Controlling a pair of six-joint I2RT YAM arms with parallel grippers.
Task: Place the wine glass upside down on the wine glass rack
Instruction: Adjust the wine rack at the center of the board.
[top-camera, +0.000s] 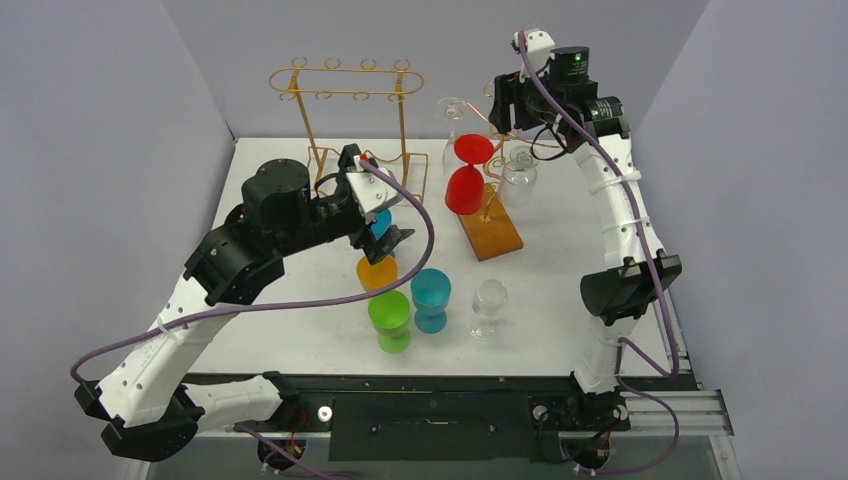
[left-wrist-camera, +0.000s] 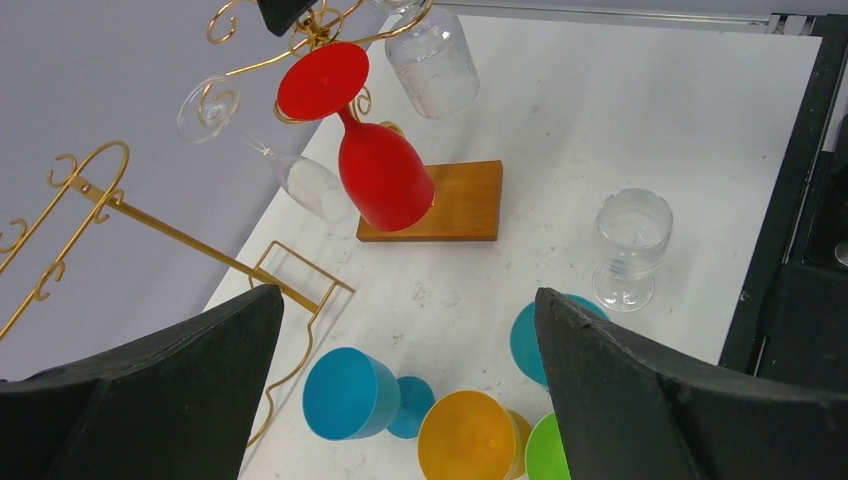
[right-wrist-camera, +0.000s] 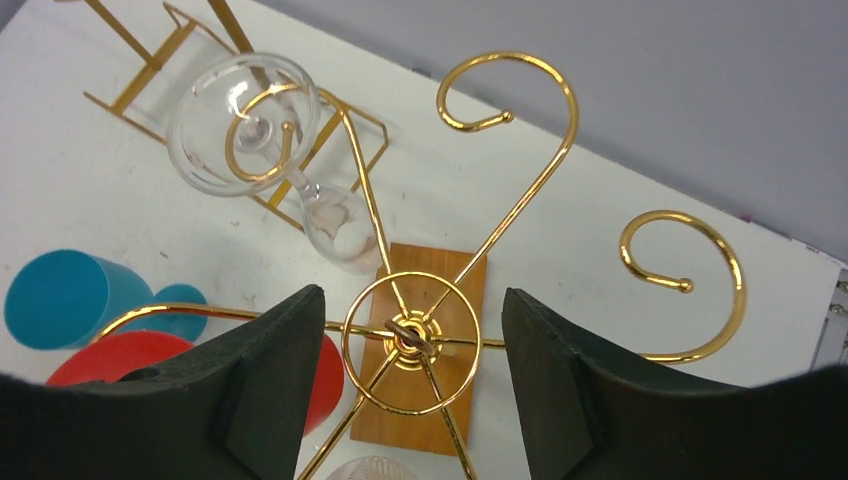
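The gold wire tree rack (top-camera: 490, 205) on its rectangular wooden base (top-camera: 491, 236) stands right of centre on the white table (top-camera: 560, 250). A red plastic wine glass (top-camera: 467, 185) hangs upside down from one arm on the rack's left side, foot seated in the hook and bowl just above the base. A clear stemmed glass (right-wrist-camera: 235, 135) hangs inverted from the arm behind it, and a ribbed clear glass (top-camera: 518, 178) hangs on the rack's right side. The right gripper (right-wrist-camera: 410, 300) sits over the rack's top; its jaws are spread to either side of the round gold hub and grasp nothing. The left gripper (left-wrist-camera: 407, 300) is at centre-left, jaws released and empty, above a blue glass (left-wrist-camera: 345, 392) standing upright. Near it stand an orange glass (top-camera: 377, 272), a green glass (top-camera: 390, 320), a teal glass (top-camera: 431, 298) and a clear short-stemmed glass (top-camera: 489, 305). A tall gold bar rack (top-camera: 345, 85) occupies the upper left.
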